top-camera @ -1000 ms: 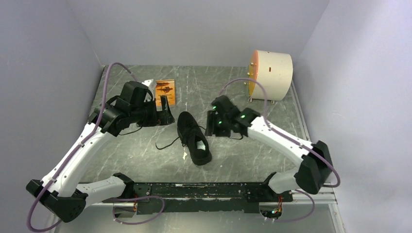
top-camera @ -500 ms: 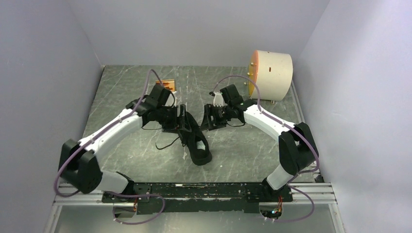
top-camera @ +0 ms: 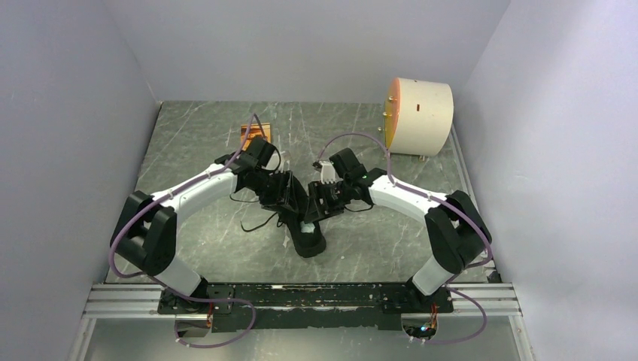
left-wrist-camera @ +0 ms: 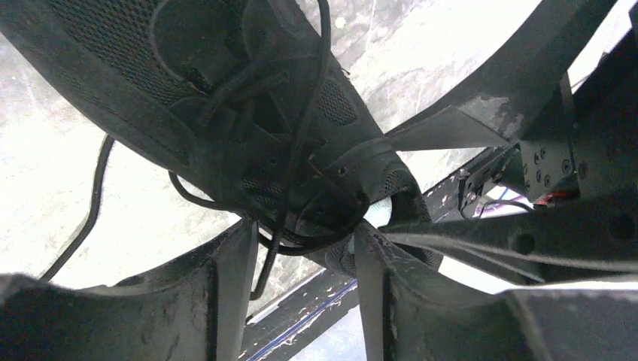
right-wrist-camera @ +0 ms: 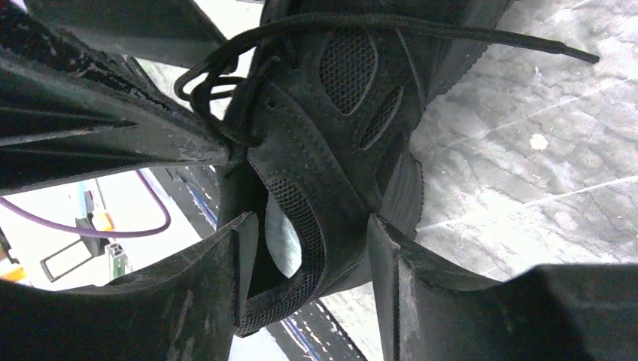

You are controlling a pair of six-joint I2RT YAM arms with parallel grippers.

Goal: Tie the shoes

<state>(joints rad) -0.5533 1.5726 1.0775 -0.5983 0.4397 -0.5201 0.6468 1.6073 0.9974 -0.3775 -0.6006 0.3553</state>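
The black sneaker (top-camera: 307,235) lies mid-table, heel toward the arms, with a pale insole patch (top-camera: 306,226) showing. A loose lace (top-camera: 259,221) trails left on the table. My left gripper (top-camera: 288,197) is open over the laced part; in the left wrist view (left-wrist-camera: 301,235) its fingers straddle a hanging lace loop (left-wrist-camera: 290,226) below the shoe's upper (left-wrist-camera: 248,113). My right gripper (top-camera: 317,203) is open at the shoe's right side; in the right wrist view (right-wrist-camera: 308,226) its fingers straddle the collar wall (right-wrist-camera: 331,203), with the insole (right-wrist-camera: 282,244) beside it. A lace end (right-wrist-camera: 519,43) lies on the table.
A cream drum with an orange face (top-camera: 420,105) stands at the back right. An orange-brown card (top-camera: 253,134) lies at the back behind the left arm. Pale walls close in on three sides. A metal rail (top-camera: 316,297) runs along the near edge.
Both arms have swung inward from either side and come down onto the shoe. The shoe has barely shifted.
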